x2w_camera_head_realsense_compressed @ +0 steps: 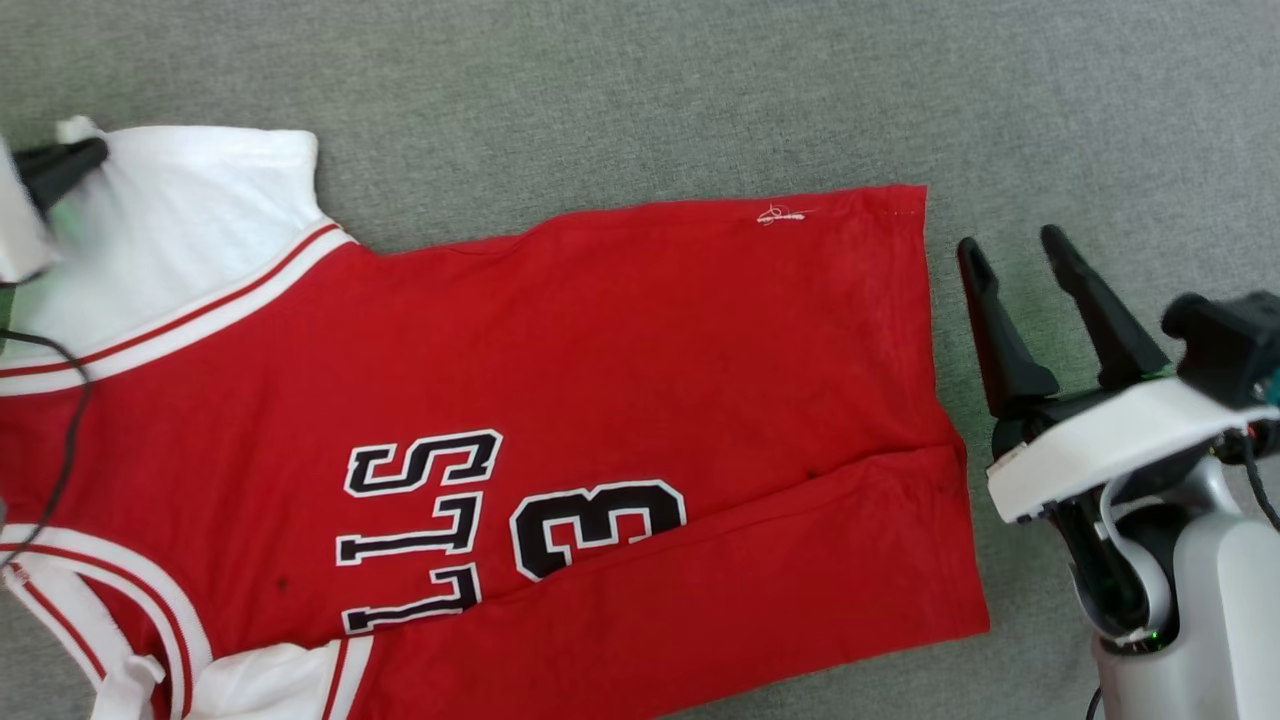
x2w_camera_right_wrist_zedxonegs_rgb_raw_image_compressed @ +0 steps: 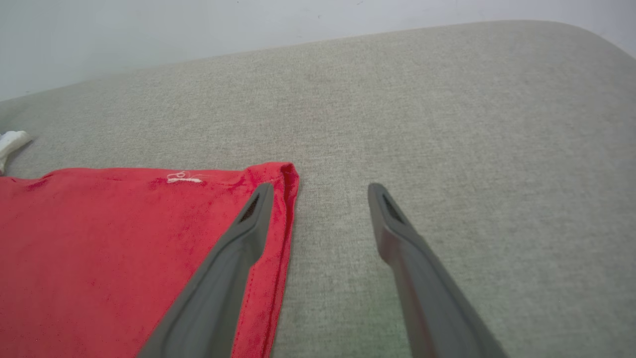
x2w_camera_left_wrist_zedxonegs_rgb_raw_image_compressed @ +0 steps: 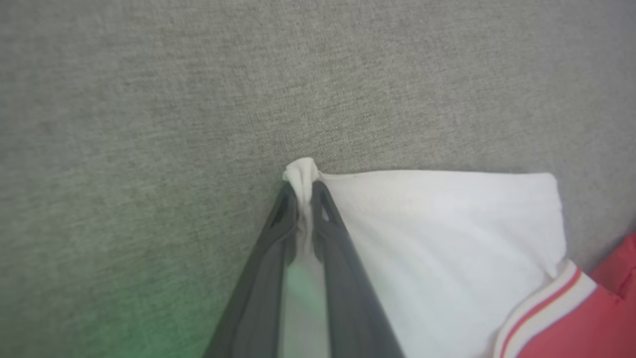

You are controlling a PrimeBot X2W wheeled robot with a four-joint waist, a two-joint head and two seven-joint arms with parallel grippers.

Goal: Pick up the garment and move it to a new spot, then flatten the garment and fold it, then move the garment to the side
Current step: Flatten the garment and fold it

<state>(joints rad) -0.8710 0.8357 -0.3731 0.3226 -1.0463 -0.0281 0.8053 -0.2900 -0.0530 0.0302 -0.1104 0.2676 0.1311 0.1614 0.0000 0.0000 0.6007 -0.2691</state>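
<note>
My left claw (x2w_camera_left_wrist_zedxonegs_rgb_raw_image_compressed: 304, 191) pinching the garment (x2w_camera_head_realsense_compressed: 640, 350) by its white sleeve corner (x2w_camera_left_wrist_zedxonegs_rgb_raw_image_compressed: 301, 172) — right claw (x2w_camera_head_realsense_compressed: 1009, 240) spread, just beside the hem (x2w_camera_head_realsense_compressed: 926, 300).

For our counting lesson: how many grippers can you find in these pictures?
2. The left gripper pinches a corner of the white sleeve, at the upper left of the head view. The right gripper stands open just right of the shirt.

The robot's right gripper (x2w_camera_head_realsense_compressed: 1008, 240): two long, tapering dark fingers (x2w_camera_head_realsense_compressed: 1000, 330) on a black base, a white plate (x2w_camera_head_realsense_compressed: 1110, 430) and a silver-grey forearm (x2w_camera_head_realsense_compressed: 1200, 600). A thin black cable (x2w_camera_head_realsense_compressed: 86, 385) trails by the left gripper (x2w_camera_left_wrist_zedxonegs_rgb_raw_image_compressed: 304, 187).
</note>
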